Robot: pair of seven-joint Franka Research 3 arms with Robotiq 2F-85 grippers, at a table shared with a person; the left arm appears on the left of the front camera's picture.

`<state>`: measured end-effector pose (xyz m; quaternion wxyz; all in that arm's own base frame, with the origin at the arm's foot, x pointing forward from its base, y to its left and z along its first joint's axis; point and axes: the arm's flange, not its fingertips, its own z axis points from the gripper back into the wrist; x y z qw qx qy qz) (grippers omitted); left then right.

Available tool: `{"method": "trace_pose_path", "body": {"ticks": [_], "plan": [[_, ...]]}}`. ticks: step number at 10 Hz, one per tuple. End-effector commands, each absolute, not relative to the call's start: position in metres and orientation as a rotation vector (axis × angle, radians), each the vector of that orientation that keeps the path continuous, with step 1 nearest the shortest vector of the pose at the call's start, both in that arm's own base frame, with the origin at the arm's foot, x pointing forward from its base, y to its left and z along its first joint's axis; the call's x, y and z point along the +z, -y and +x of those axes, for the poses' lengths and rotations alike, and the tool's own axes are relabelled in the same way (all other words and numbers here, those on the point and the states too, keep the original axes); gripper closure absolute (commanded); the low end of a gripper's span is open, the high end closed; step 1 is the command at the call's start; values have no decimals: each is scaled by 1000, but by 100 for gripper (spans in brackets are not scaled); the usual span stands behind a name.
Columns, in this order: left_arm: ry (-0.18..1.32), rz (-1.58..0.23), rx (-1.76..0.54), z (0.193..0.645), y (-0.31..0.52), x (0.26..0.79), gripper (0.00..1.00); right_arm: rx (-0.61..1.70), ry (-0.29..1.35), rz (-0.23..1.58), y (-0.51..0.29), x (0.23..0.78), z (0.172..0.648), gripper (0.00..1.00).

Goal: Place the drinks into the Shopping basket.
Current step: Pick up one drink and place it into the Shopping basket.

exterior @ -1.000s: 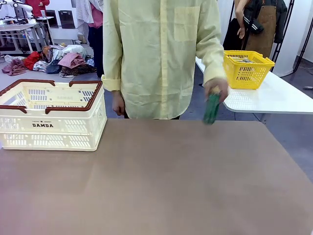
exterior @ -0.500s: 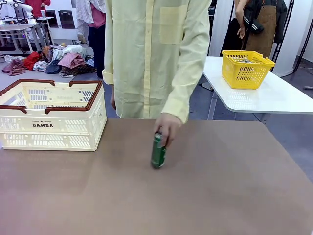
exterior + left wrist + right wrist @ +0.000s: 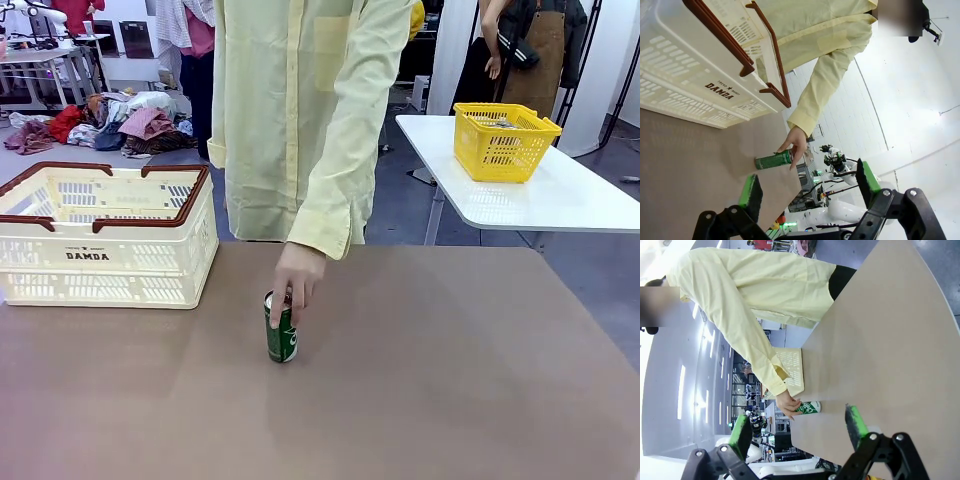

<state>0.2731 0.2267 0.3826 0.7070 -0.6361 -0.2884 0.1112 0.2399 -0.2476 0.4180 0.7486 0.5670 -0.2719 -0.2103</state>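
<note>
Front view: a person's hand (image 3: pixel 296 276) grips a green can (image 3: pixel 281 337) on the table (image 3: pixel 450 380), right of the Shopping basket (image 3: pixel 100 270).
Beside the basket's right wall and nearer the robot, the can stands upright, fingers curled over its top. Farther from the basket, in the wrist views, the left gripper (image 3: pixel 807 173) and right gripper (image 3: pixel 797 421) have their jaws spread wide, empty.

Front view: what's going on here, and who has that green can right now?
A person standing at the far side has a hand on the top of the green can, which stands upright on the brown table, apart from the cream Shopping basket and to its right in the picture. The left claw and right claw are both open, holding nothing, well back from the can.
</note>
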Motion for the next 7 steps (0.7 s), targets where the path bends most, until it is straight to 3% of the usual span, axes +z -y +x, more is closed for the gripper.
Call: {"method": "trace_pose_path", "body": {"ticks": [1,7], "plan": [[649,-1428,240,271,-226,382,0,-453,603,1249,249,420,240,0],[649,-1428,240,271,-226,382,0,-453,603,1249,249,420,240,0]]}}
